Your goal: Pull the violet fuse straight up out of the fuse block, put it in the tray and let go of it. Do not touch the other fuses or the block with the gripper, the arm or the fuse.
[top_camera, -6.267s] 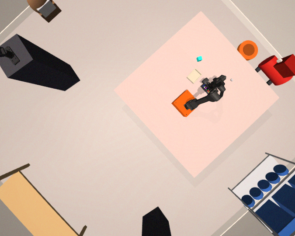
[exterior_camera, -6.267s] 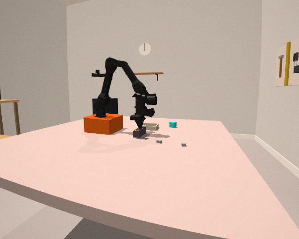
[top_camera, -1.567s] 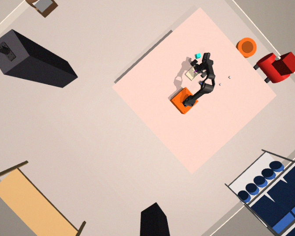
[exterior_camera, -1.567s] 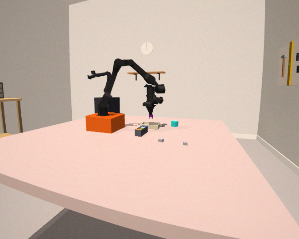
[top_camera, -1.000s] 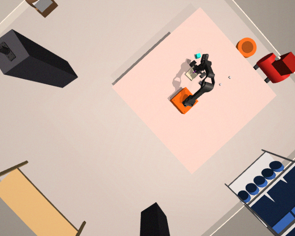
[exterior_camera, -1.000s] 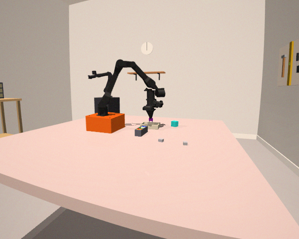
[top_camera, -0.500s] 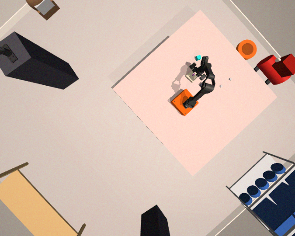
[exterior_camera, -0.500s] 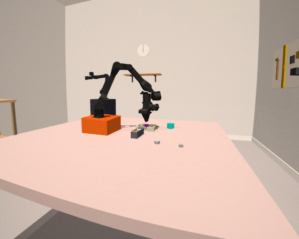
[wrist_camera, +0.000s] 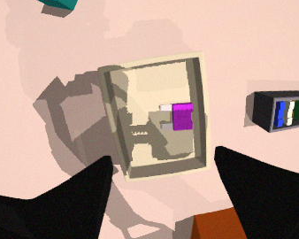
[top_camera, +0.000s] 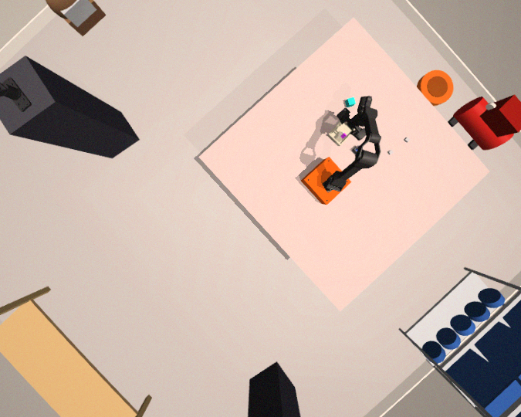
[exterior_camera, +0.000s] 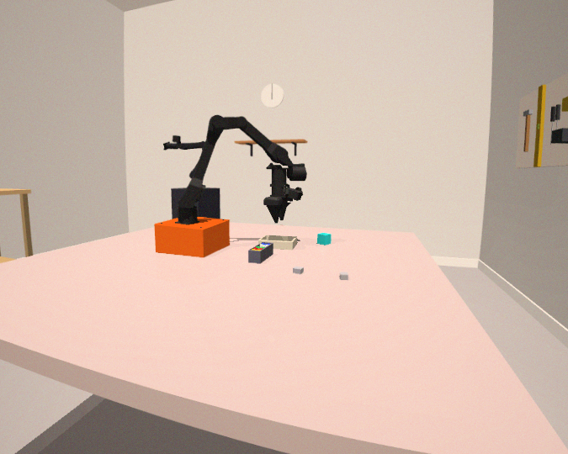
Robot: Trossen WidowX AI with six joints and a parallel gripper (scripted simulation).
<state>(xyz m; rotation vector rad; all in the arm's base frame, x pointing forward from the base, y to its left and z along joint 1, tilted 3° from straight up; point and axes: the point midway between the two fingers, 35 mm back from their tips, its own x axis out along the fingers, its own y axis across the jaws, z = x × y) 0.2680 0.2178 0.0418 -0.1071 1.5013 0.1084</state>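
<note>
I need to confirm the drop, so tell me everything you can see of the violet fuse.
The violet fuse is a small, glossy, bright violet block with a pale grey piece, apparently its blade, at its left end in the wrist view. It lies on its side on the floor of the cream tray, close to the tray's right wall. The hand hangs open above it, fingers spread apart, touching nothing. The fuse block sits apart, to the right.

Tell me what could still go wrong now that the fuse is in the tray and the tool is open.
Little remains, but two risks. The violet fuse lies close to one wall of the tray, so a low retreat could clip that rim. The fuse block sits just beside the tray; sweeping the open tool toward it may brush the remaining fuses. Lifting straight up first looks safest.
</note>
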